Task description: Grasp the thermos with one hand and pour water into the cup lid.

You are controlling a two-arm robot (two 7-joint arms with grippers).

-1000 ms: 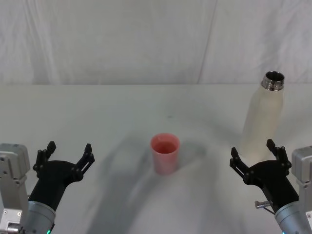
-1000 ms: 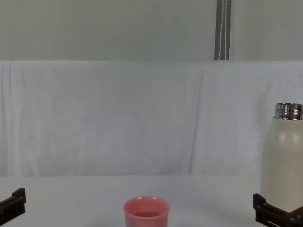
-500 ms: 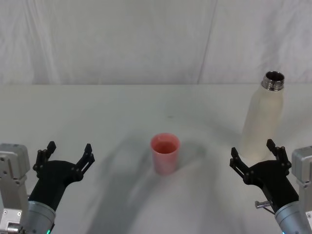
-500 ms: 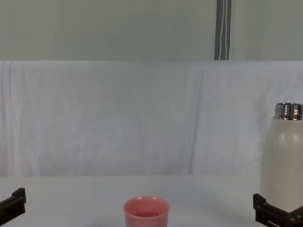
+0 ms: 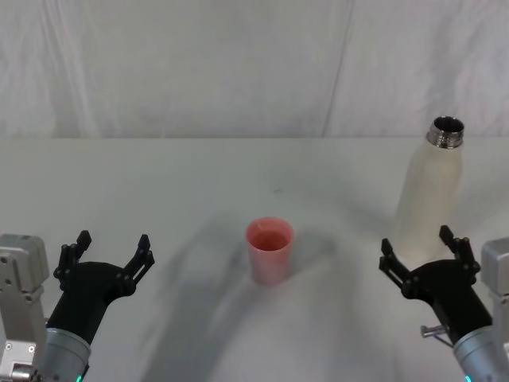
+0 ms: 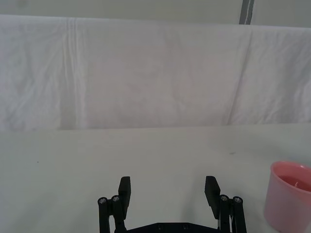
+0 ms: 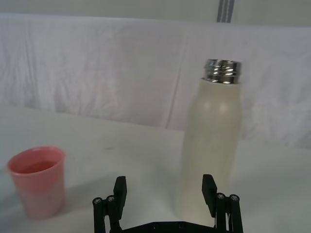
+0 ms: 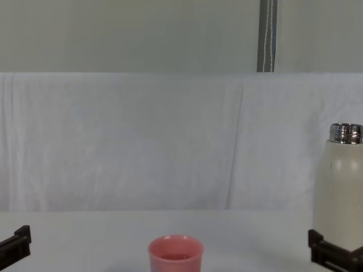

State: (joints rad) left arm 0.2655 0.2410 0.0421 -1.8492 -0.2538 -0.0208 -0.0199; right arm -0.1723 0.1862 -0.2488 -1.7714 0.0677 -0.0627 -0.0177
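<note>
The thermos (image 5: 427,189) stands upright on the white worktop (image 5: 199,183), on the robot's right side and well away from the near edge. Its cap is off, so the threaded steel neck is bare and open at the top. The cup lid (image 5: 270,250) sits upright near the middle of the worktop, well apart from the thermos and to its left. In the right wrist view some liquid shows inside the pink cup lid (image 7: 37,180).

The right gripper (image 5: 424,253) hovers just in front of the thermos base with its fingers spread wide, holding nothing. From the right wrist view the thermos (image 7: 213,141) rises beyond the gap between the two black fingers (image 7: 119,188), not touching either.

The left gripper (image 5: 110,250) waits at the near left of the worktop, likewise released and holding nothing, well apart from the cup lid. A white cloth backdrop (image 5: 238,64) hangs behind the worktop.
</note>
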